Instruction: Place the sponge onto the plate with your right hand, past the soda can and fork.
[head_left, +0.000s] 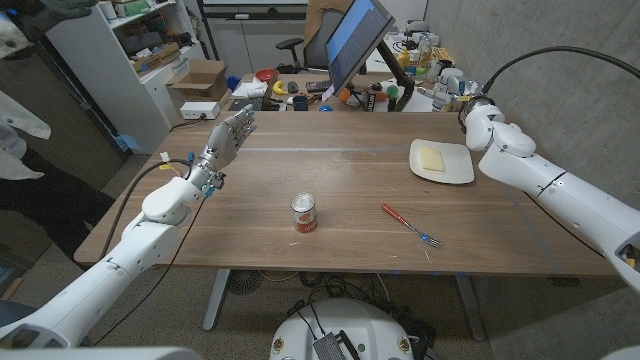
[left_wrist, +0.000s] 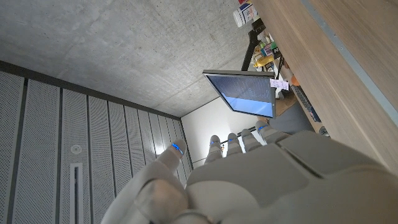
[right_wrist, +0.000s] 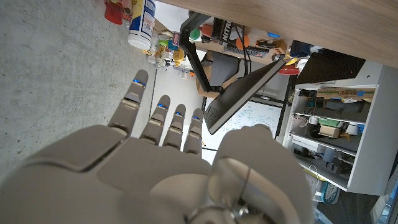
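One sponge (head_left: 431, 158), one plate (head_left: 462, 171).

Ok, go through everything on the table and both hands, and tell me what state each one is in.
sponge: lying on the plate, nothing touching it.
plate: flat on the table, holding the sponge.
soda can: standing upright.
fork: lying flat on the table.
left hand: raised, fingers apart, holding nothing.
right hand: fingers extended, holding nothing.
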